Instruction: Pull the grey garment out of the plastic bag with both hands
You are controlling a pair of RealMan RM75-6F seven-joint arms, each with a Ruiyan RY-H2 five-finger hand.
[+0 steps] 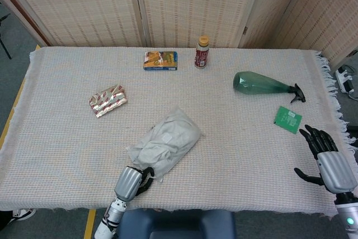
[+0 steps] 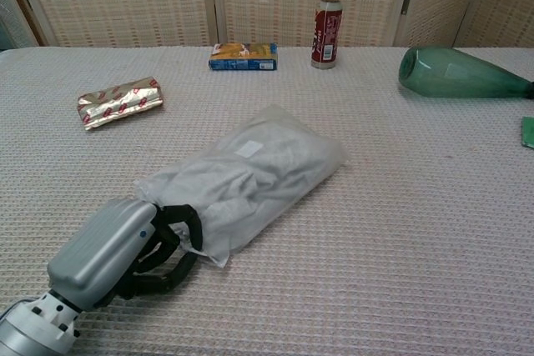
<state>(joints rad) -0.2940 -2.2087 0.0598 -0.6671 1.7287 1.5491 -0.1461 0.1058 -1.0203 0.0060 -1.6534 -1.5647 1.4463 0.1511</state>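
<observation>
Bag: translucent plastic bag (image 2: 250,181) w/ grey garment (image 2: 238,174) inside, lying on white woven tabletop (image 1: 251,155), centre-near, toward my left side.
Axis: long axis runs diagonal, near-left end by my left robot hand, far end pointing up-right toward the green spray bottle (image 1: 263,84) on its side.
Left robot hand (image 2: 138,248): at the bag's near-left end, fingers curled round the bag's edge; I judge it's gripping the plastic there, tho exact contact is partly hidden.
Right robot hand (image 1: 327,158): well apart from bag, at the tabletop's right edge, fingers spread, holding nothing.
Nearer hand: left, by far; right must cross toward centre to reach it.
Next (my guess): left anchors bag end, right comes over to take garment or far end.
</observation>
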